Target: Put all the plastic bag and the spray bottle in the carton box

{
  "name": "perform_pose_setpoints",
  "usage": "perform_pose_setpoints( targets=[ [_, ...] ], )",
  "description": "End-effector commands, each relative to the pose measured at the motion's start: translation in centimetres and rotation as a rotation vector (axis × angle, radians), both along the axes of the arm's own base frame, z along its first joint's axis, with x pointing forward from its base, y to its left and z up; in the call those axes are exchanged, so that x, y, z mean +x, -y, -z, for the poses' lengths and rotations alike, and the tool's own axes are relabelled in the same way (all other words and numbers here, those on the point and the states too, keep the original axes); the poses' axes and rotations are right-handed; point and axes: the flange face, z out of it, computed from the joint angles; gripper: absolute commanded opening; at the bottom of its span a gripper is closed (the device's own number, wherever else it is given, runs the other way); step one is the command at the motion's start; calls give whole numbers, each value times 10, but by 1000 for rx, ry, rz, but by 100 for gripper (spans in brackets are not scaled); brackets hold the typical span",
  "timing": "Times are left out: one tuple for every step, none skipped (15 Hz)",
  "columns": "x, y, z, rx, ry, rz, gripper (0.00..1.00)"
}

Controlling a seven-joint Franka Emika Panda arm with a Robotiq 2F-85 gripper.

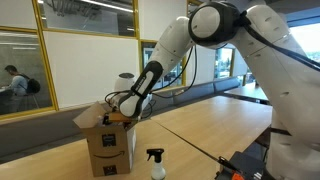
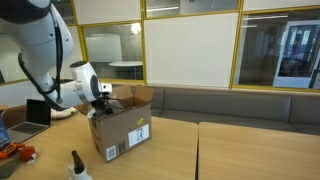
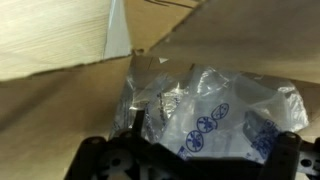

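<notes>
the gripper [image 1: 122, 108] hangs in the mouth of the box [image 1: 108, 142], with the plastic bag [image 3: 215, 115] straight below its jaws. they are open and do not grip it. the spray bottle [image 1: 155, 163] stands upright just beside the box, toward the desk [image 1: 220, 120] edge.

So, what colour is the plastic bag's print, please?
Blue, on the clear plastic bag; wrist view.

light: bright, even indoor | wrist view: blurred (sheen on plastic bag [image 3: 215, 120]) | shadows: soft
</notes>
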Motion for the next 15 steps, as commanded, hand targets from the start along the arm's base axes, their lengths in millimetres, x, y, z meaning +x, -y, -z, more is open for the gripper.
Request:
perform_pose_setpoints(
  targets=[
    [-11,-4,-44,-21,44,-5,100],
    [-14,-5,-54,-28,57,-5,100],
    [-20,-9,-62,-30,65,-11,100],
    [-26,-14,-71,-18,70,-23,100],
    [-35,-21,-79,-9,72,-37,100],
    [-44,-29,-84,-11,75,-48,100],
    [-52,-34,-94,-8,77,-57,100],
    [-61,-43,-100,-8,77,-69,100],
    [-71,-50,-106,-5,73,-81,100],
    [-79,-58,-111,-2,63,-92,100],
    [-90,-67,-115,-2,49,-106,100],
    [-100,-77,-119,-2,32,-124,100],
    [-109,-86,-122,4,17,-140,100],
    [-119,-99,-122,17,-6,-167,100],
    [-129,-110,-124,27,-27,-187,100]
  ],
)
